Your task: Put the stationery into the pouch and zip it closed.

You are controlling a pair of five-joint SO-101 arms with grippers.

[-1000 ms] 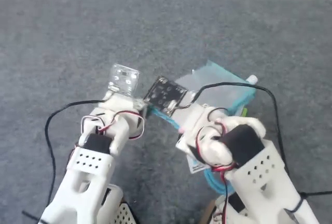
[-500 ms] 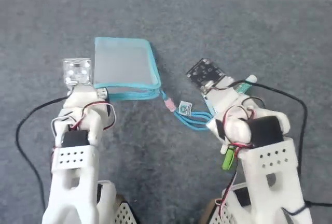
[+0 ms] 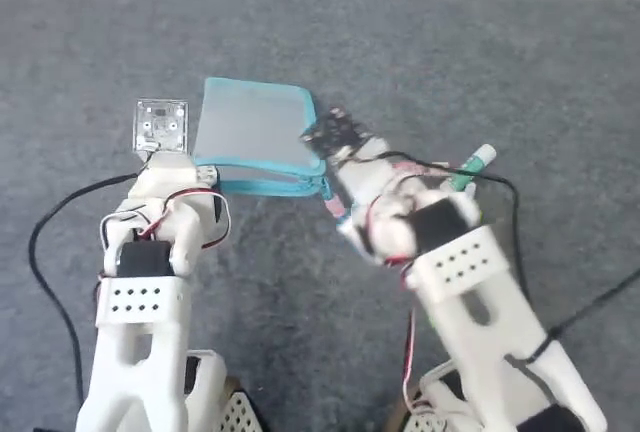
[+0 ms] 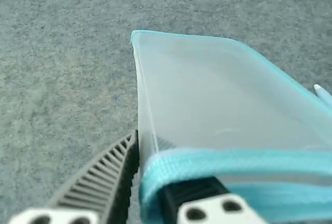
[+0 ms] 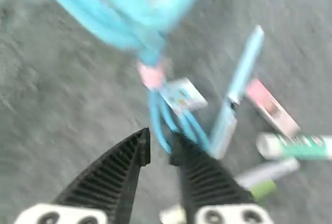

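A translucent pouch (image 3: 255, 130) with teal edging lies flat at mid-left. My left gripper (image 3: 203, 170) is shut on its near teal edge (image 4: 218, 163), one finger (image 4: 106, 180) beside the pouch and the other under the band. My right gripper (image 3: 332, 192) sits at the pouch's right corner, its fingertips (image 5: 160, 143) parting slightly over the blue cord loop (image 5: 158, 123) that hangs from the pink zipper pull (image 5: 152, 73). On the cloth beyond the cord lie a light blue pen (image 5: 241, 89), a pink piece (image 5: 272, 107) and a green-and-white marker (image 5: 295, 146).
Grey felt (image 3: 500, 52) covers the table. A green-tipped pen (image 3: 472, 167) pokes out to the right of the right arm. A small paper tag (image 5: 181, 94) hangs on the cord. Black cables (image 3: 60, 242) trail beside both arms.
The pouch has gone from the centre right to the left with my left gripper. My right arm first pulled back to the right, then swung left up to the pouch's corner.
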